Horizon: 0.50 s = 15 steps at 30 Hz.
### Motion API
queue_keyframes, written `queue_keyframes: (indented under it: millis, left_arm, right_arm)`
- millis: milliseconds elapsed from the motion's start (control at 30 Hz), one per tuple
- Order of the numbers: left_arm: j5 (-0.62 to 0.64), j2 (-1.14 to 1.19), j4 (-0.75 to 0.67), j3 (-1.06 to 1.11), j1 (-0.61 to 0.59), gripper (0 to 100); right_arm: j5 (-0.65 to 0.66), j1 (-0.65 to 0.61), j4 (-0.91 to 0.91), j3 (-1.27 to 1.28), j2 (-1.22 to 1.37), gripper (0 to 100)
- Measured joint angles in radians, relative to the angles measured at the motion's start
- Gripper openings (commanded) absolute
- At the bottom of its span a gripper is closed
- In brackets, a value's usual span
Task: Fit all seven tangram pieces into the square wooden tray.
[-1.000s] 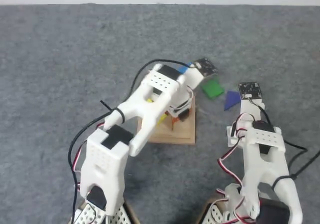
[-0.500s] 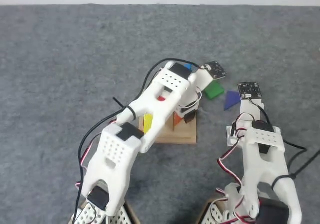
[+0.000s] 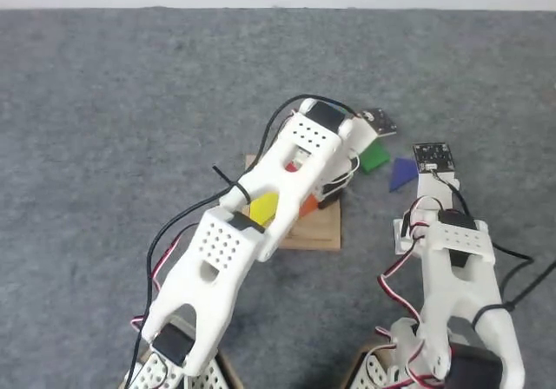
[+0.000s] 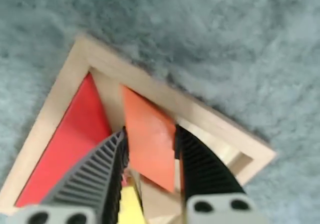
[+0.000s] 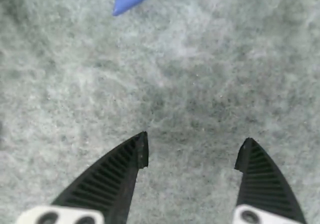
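Reaching farther over the square wooden tray [image 4: 150, 84], our left tool [image 4: 150, 131] seemingly pinches the orange wooden tile [image 4: 150, 154], nearly seated; right tool [image 5: 195, 140] gapes wide.

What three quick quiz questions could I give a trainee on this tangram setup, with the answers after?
1. True or false: the right gripper is shut on the blue piece.
2. Which piece sits between the fingers of the left gripper, over the wooden tray? A red, B orange piece, C yellow.
3. Which pieces lie on the carpet outside the tray?
Key: 1 false, it is open over bare carpet. 2 B. 3 the green piece and the blue piece.
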Motion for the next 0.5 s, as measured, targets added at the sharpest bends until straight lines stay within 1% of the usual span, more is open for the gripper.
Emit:
queue_keyframes:
  millis: [167,300,433,500]
  left_arm:
    - [0.025,0.029,0.046,-0.109,0.000,1]
    - [0.044,0.037,0.048,-0.233,-0.008,1]
    - [0.060,0.008,0.043,-0.255,-0.015,1]
    - [0.064,-0.034,0.044,-0.218,-0.018,1]
  right_arm:
    - [0.000,0.000,0.000,0.000,0.000,29.2]
    - [0.000,0.000,0.000,0.000,0.000,29.2]
    - [0.000,0.000,0.000,0.000,0.000,29.2]
    - [0.000,0.000,0.000,0.000,0.000,29.2]
